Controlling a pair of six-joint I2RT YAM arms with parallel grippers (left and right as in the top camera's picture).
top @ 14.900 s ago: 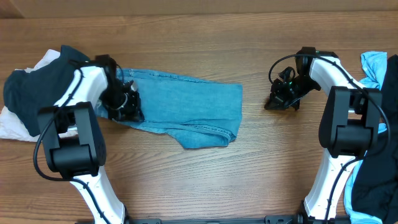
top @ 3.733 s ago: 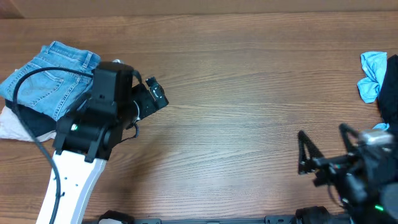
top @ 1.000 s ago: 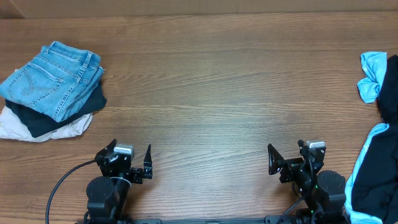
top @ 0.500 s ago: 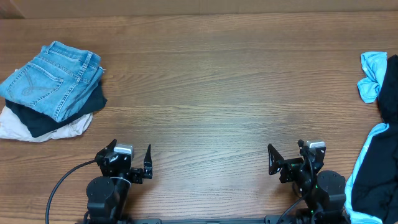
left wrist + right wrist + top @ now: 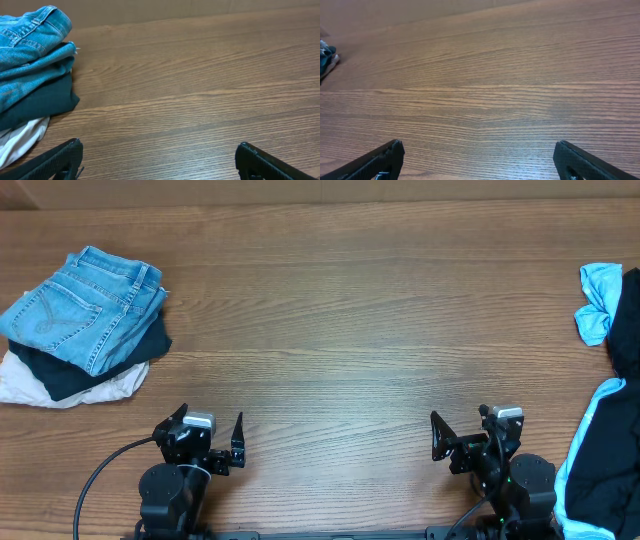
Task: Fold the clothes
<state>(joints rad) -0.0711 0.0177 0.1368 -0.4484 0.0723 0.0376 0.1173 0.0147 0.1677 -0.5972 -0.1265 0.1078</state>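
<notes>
The light-blue jeans (image 5: 85, 305) lie folded in a compact bundle at the far left of the table, back pocket up, on top of a dark navy top (image 5: 95, 365) and a white garment (image 5: 30, 385). In the left wrist view the jeans (image 5: 30, 45) show at the upper left, well ahead of the fingers. My left gripper (image 5: 207, 442) rests near the front edge, open, with only bare wood between its fingertips (image 5: 60, 160). My right gripper (image 5: 465, 445) is also at the front edge, open and holding nothing, far from the jeans.
A small sky-blue cloth (image 5: 598, 305) lies at the right edge. A dark garment with a pale blue edge (image 5: 605, 470) sits at the front right beside the right arm. The wooden table (image 5: 360, 330) stretches between the two piles.
Nothing has moved in the last second. Earlier the jeans lay half folded mid-table under the left gripper; they now sit folded on the left pile, and both arms have drawn back to the front edge.
</notes>
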